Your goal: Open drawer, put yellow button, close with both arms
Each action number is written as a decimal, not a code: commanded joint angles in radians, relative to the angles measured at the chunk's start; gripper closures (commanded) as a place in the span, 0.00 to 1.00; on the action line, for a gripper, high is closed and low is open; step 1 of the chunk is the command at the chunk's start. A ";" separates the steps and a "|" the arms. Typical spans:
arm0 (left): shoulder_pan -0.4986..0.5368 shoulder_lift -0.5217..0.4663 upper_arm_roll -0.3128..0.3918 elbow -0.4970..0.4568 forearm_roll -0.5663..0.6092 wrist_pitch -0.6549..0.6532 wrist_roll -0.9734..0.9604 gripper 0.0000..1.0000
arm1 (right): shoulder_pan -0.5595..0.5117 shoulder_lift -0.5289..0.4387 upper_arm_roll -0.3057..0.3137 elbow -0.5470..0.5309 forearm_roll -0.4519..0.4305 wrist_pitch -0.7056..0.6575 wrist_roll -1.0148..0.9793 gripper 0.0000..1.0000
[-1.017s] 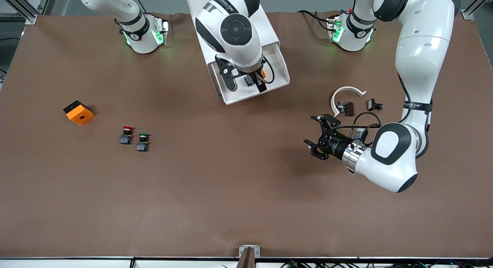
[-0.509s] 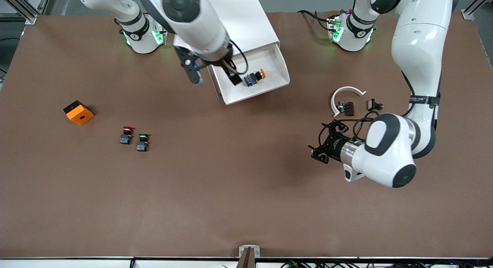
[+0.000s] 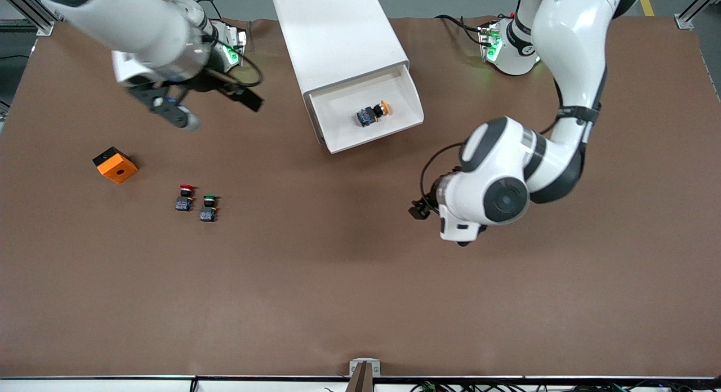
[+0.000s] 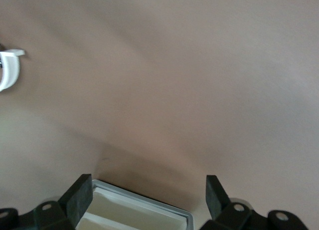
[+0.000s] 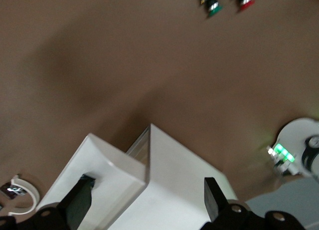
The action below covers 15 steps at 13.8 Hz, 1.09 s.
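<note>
You're seeing the yellow button (image 3: 372,114) lying in the open drawer (image 3: 414,102), both the right gripper (image 3: 194,105) and left gripper (image 3: 421,207) hanging spread and empty, closing remaining.

Left gripper (image 3: 419,207) mostly behind its wrist.

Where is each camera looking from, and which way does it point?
Front view: high across the table, facing both arms, the open drawer with the yellow button in it.
Left wrist view: on the left arm, looking down at the brown table; its open end effector shows.
Right wrist view: on the right arm, over the cabinet; its open end effector shows.
Shared: front and right wrist views both show the cabinet.
</note>
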 commanded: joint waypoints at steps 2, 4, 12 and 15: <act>-0.090 -0.186 0.002 -0.348 0.045 0.240 0.022 0.00 | -0.139 -0.196 0.019 -0.281 -0.059 0.136 -0.345 0.00; -0.105 -0.230 -0.006 -0.420 0.044 0.284 0.002 0.00 | -0.220 -0.200 0.018 -0.306 -0.071 0.163 -0.499 0.00; -0.116 -0.280 -0.151 -0.477 0.045 0.282 -0.050 0.00 | -0.437 -0.178 0.019 -0.257 -0.175 0.238 -0.887 0.00; -0.117 -0.274 -0.181 -0.485 0.044 0.282 -0.050 0.00 | -0.449 -0.160 0.018 -0.187 -0.192 0.232 -0.930 0.00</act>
